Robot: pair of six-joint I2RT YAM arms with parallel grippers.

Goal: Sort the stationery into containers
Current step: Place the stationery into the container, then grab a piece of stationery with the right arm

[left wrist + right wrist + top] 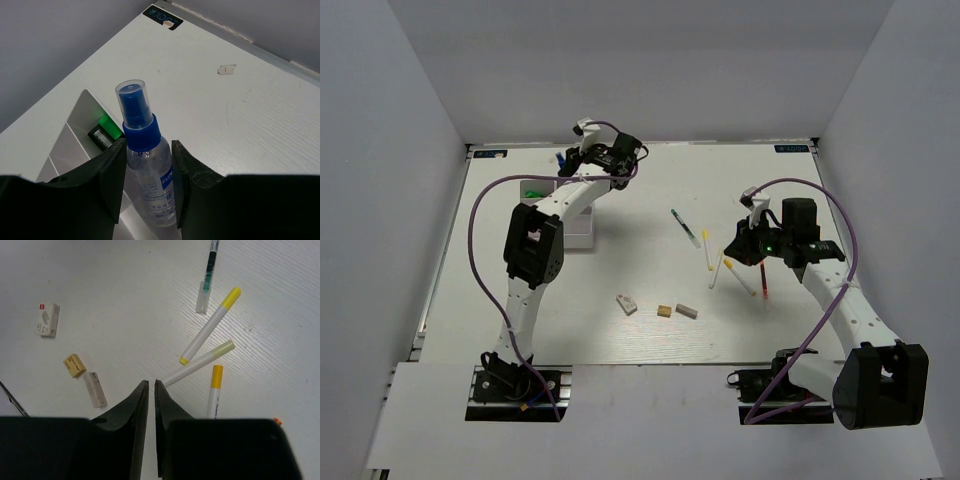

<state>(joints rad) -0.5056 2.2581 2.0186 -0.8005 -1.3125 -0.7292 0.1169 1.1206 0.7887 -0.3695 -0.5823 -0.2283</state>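
Holding the clear blue bottle in the left gripper; clasping nothing in the right gripper.
Pinched at the body between both left fingers, blue cap standing past the fingertips; just beyond one finger, inside the white tray, a black-green highlighter. With right fingers parted only by a thin slit: just ahead to one side, three yellow-tipped sticks; to the other side, a grey eraser just beside a tan eraser; farther, a white block and a green pen.
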